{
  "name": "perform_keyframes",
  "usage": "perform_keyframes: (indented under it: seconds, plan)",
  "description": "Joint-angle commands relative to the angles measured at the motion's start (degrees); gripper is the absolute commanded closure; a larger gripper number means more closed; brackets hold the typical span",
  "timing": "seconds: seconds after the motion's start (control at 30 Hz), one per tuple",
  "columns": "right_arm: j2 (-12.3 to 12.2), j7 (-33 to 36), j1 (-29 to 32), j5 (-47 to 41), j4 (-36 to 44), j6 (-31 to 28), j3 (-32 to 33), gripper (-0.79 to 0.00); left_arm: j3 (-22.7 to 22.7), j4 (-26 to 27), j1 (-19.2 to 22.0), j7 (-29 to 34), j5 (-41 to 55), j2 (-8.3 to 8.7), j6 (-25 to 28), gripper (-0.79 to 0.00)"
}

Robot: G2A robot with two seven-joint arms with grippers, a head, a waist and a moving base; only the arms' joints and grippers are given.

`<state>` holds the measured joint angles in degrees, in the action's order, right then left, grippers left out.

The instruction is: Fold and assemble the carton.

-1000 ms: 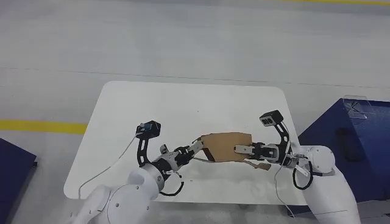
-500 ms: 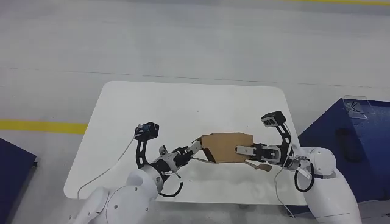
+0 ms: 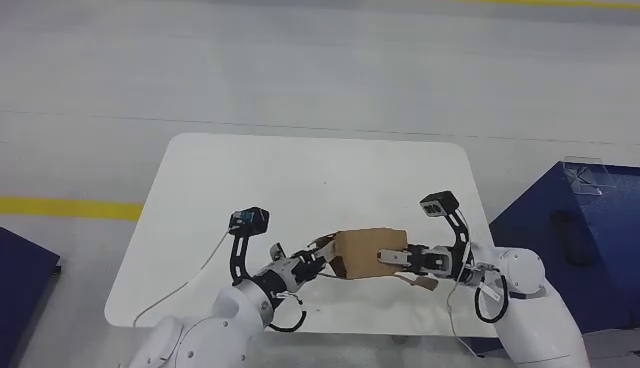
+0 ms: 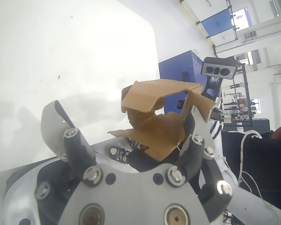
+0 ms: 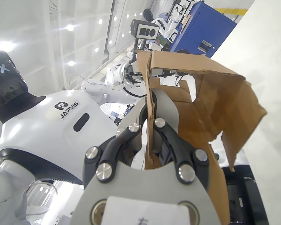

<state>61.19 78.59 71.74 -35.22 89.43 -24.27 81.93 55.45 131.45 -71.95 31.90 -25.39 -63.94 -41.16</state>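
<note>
From the top view, the carton [image 3: 368, 251] sits over the near half of the table [image 3: 300, 178], strung between my two grippers. Its long axis runs side to side, from one gripper to the other. My left gripper [image 3: 312, 264] is at its left end and my right gripper [image 3: 392, 258] is at its right end. It is held well above the table.

In the left wrist view, the left gripper [image 4: 123, 118] stands wide apart and clamps nothing. The carton [image 4: 154, 122] lies straight ahead of it, with its ragged open end and loose flaps turned toward me. It sits off-centre in the gap. It is well apart from one of the fingers [image 4: 53, 118] and close against the other, where a flap runs along the inner face. I cannot tell whether that flap is touching.

In the right wrist view, the right gripper [image 5: 152, 118] is pinched on a side panel of the carton [image 5: 213, 108], with the cardboard edge sandwiched upright between the two fingers. The rest of the half-open carton spreads away from the gripper.

I judge that the right side is the anchor. The left is free and nearer the loose flaps, so the next fold falls to it, working in along the long axis.
</note>
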Motion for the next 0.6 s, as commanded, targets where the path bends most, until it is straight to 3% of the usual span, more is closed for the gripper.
perform_keyframes:
  seconds: [0.0,0.37,0.57]
  plan:
    - [0.0,-0.1,0.0,0.2,-0.1,-0.1,-0.2,0.0,-0.3,0.5,-0.5,-0.3,-0.4,-0.07,-0.1,-0.785]
    - [-0.2,1.0,-1.3,-2.6,-1.9,1.2,-0.9,0.0,-2.1,0.2,-0.2,-0.5,-2.2,-0.74,-0.3,-0.785]
    - [-0.3,3.9,-3.7,-9.2,-4.7,5.8,-1.1,0.0,2.2,3.2,-1.4,-0.5,0.3,-0.72,-0.9,-0.785]
